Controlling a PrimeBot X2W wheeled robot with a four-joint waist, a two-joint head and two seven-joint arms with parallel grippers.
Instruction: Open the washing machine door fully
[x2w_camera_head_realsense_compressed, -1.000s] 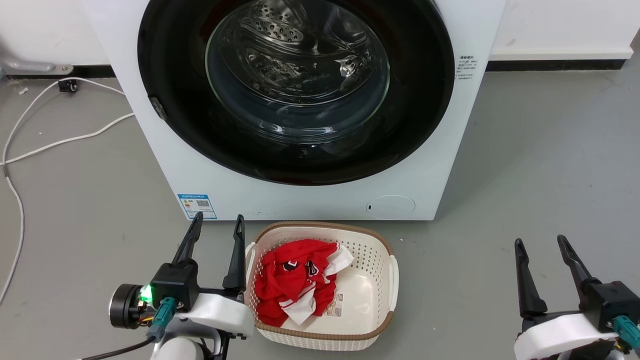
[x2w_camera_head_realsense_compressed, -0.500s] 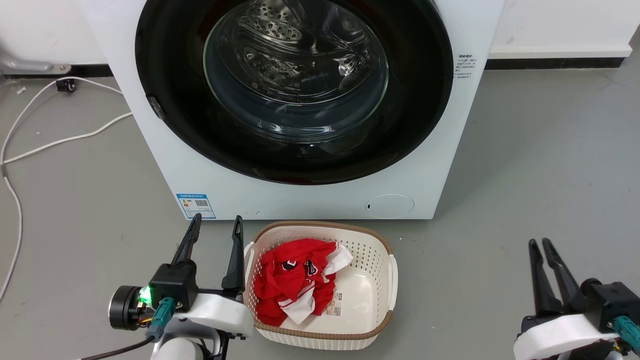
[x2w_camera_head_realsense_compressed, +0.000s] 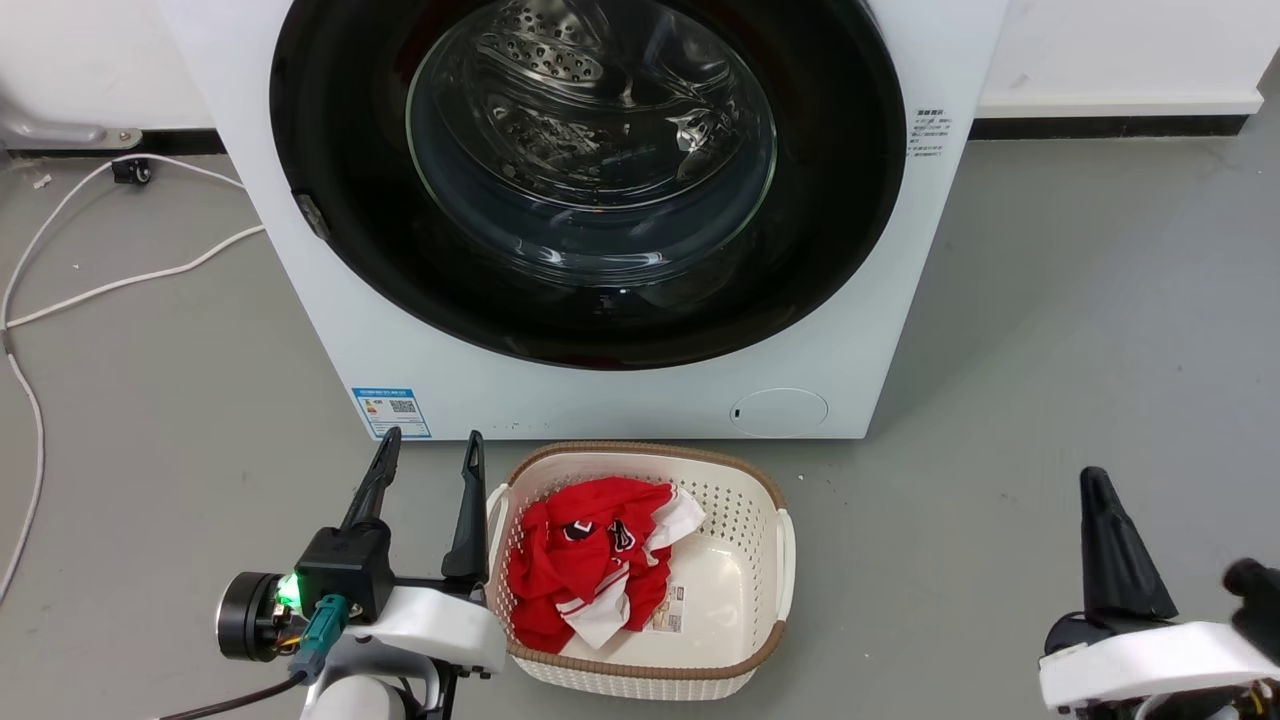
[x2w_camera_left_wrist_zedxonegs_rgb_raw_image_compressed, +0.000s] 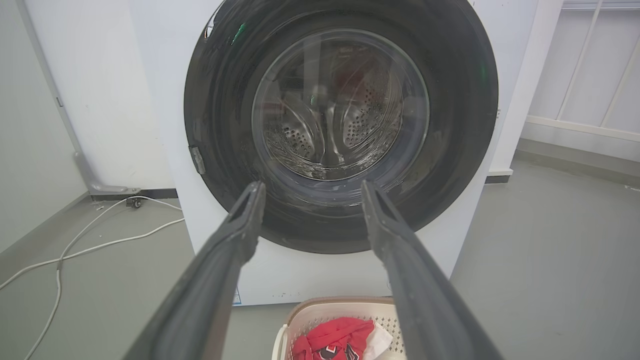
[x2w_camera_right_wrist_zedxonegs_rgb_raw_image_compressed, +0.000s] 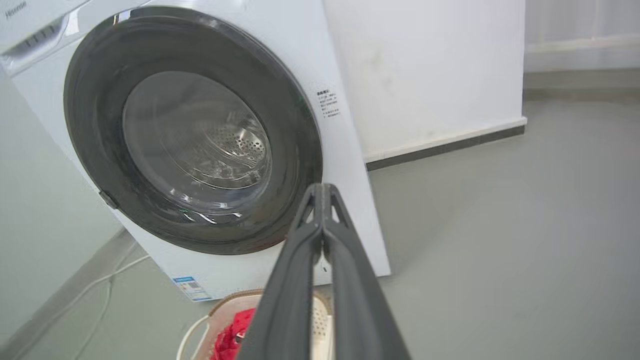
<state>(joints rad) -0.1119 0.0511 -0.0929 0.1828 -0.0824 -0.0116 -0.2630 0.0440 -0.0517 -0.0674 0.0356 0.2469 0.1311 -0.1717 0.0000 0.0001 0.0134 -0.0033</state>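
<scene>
The white washing machine (x2w_camera_head_realsense_compressed: 620, 400) (x2w_camera_left_wrist_zedxonegs_rgb_raw_image_compressed: 165, 125) (x2w_camera_right_wrist_zedxonegs_rgb_raw_image_compressed: 340, 90) stands straight ahead on the grey floor. Its round glossy black door (x2w_camera_head_realsense_compressed: 340, 230) (x2w_camera_left_wrist_zedxonegs_rgb_raw_image_compressed: 220, 115) (x2w_camera_right_wrist_zedxonegs_rgb_raw_image_compressed: 295, 145) lies flat against the front, closed, with the steel drum visible through the glass bowl. A small grey latch tab (x2w_camera_head_realsense_compressed: 313, 216) sits on the door's left rim. My left gripper (x2w_camera_head_realsense_compressed: 430, 445) (x2w_camera_left_wrist_zedxonegs_rgb_raw_image_compressed: 310, 187) is open, low at the left, short of the machine. My right gripper (x2w_camera_head_realsense_compressed: 1095, 480) (x2w_camera_right_wrist_zedxonegs_rgb_raw_image_compressed: 322, 187) is shut and empty, low at the right, turned edge-on, well away from the door.
A cream laundry basket (x2w_camera_head_realsense_compressed: 780, 560) holding red and white clothing (x2w_camera_head_realsense_compressed: 590, 565) sits on the floor just in front of the machine, beside my left gripper. White cables (x2w_camera_head_realsense_compressed: 120, 285) trail over the floor at the left. Bare grey floor spreads to the right.
My right gripper's fingers have closed from wide apart to together, and the wrist has rolled so they now show edge-on. The left arm has stayed put; the camera shifted slightly.
</scene>
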